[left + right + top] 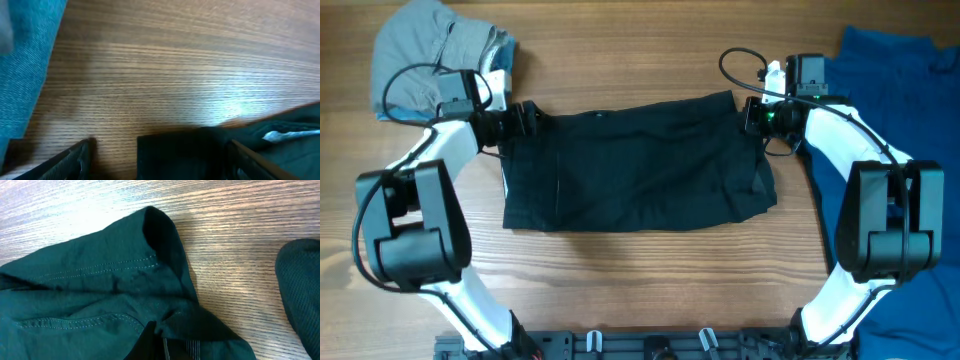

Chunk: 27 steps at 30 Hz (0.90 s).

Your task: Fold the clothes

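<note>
Dark garment [635, 165] lies flat at centre of table [640, 270]. Judged soft, light, limp: will sag & bunch, so take it by corners/hem. L gripper [523, 120] at top-left corner, jaws wide, cloth edge between. R gripper [752, 115] pinched onto top-right corner, cloth puckered there.

Dark garment [635, 165], flat, perhaps folded over

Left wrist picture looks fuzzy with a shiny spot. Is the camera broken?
Probably not: the left wrist view is soft all over, and light glares off the table; the right wrist view shows the dark garment sharply, stitches included; the overhead view is evenly lit.
</note>
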Each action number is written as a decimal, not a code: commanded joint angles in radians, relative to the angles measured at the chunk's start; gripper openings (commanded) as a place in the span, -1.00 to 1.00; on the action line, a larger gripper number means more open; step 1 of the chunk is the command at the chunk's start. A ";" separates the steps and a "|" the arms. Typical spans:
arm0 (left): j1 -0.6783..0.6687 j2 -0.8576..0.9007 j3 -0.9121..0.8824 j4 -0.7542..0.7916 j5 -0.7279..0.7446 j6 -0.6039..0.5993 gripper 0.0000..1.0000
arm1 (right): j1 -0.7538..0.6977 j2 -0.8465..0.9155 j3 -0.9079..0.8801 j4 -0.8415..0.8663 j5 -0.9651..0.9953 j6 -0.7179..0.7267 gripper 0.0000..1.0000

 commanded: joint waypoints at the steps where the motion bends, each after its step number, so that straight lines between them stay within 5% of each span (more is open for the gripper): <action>1: 0.006 0.017 0.005 0.024 0.031 -0.040 0.24 | 0.002 0.013 0.002 -0.002 -0.023 0.009 -0.87; 3: 0.006 0.016 0.005 0.025 0.076 -0.078 -0.60 | 0.002 0.013 0.003 -0.002 -0.023 0.008 -0.86; 5: 0.008 0.012 0.005 0.016 0.080 -0.078 -0.92 | 0.002 0.002 0.003 -0.009 -0.012 0.005 -0.88; 15: 0.065 -0.368 0.005 -0.295 -0.124 -0.081 -0.92 | 0.001 -0.207 0.003 -0.026 0.039 0.013 -0.91; 22: 0.065 -0.407 0.002 -0.582 -0.299 -0.081 -0.92 | 0.003 -0.207 0.003 0.052 0.025 0.008 -0.90; 27: 0.065 -0.396 -0.072 -0.512 -0.330 -0.081 -0.82 | 0.010 -0.189 0.003 0.107 0.015 0.010 -0.85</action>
